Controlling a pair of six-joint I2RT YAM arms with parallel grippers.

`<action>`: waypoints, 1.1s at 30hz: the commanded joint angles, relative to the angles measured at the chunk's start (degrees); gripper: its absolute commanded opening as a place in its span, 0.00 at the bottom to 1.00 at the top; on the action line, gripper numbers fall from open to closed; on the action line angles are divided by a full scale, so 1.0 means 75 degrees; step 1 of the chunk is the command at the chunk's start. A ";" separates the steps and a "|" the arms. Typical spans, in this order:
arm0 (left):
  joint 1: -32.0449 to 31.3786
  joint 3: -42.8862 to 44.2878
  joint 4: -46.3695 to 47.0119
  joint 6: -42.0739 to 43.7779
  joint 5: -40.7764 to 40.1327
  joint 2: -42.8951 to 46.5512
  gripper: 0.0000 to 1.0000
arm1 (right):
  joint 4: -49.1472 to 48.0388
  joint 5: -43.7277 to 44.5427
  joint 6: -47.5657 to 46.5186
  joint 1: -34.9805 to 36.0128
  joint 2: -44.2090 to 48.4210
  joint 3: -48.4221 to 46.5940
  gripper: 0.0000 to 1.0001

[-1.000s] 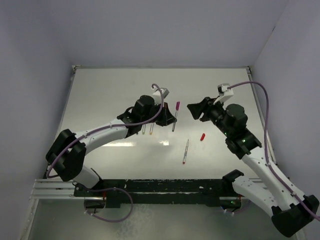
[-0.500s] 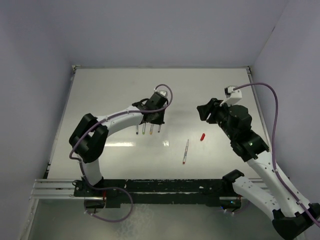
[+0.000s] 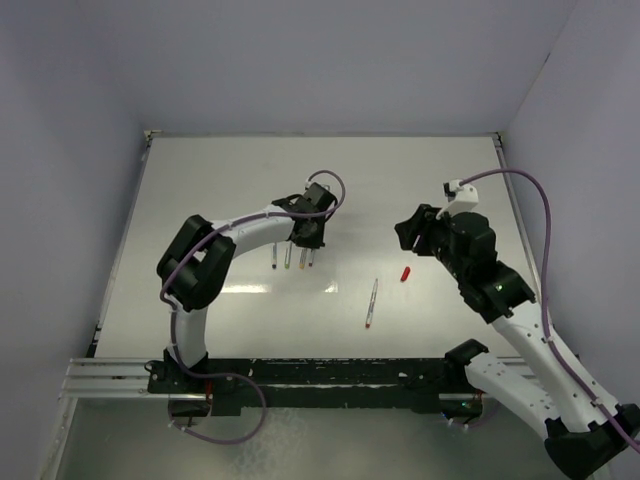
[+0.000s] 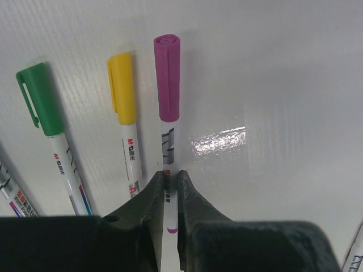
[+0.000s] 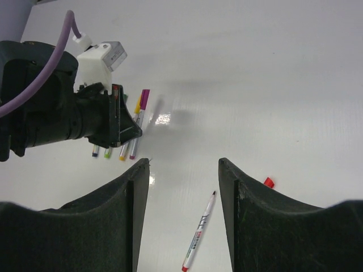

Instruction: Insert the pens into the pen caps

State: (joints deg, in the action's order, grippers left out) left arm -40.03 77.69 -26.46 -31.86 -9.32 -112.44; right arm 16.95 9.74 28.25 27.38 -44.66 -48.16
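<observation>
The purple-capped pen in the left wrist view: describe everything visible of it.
The purple-capped pen has a slim white barrel with dark print, apparently plastic. Its purple cap is fully on, and there is a purple band near the tail. The left end effector is shut on the barrel's rear half. The pen runs parallel to the yellow-capped pen, close but apart, low over the white table; whether it touches the table cannot be told.

White table [image 3: 200, 180]; lavender walls [image 3: 330, 60]

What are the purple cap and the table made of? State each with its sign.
The purple cap: probably moulded plastic, opaque, satin; soft highlights. The table: seemingly a white glossy sheet, laminate or plastic; it mirrors light and shows fine parallel ribs.
</observation>
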 commanded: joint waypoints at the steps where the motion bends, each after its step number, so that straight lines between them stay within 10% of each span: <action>1: 0.0077 0.0371 0.0082 0.0041 0.0042 -0.0062 0.16 | -0.0073 0.0131 0.0095 0.0006 -0.0080 0.0091 0.54; 33: -0.0695 0.0232 0.0507 0.0285 0.0794 0.1265 0.36 | 0.0826 0.2044 0.1169 -0.0006 -0.0754 0.0211 0.57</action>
State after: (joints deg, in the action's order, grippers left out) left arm -41.50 78.65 -24.27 -31.55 -4.27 -105.84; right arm 18.72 17.45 32.82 27.38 -47.86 -45.23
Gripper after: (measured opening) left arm 0.349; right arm 0.568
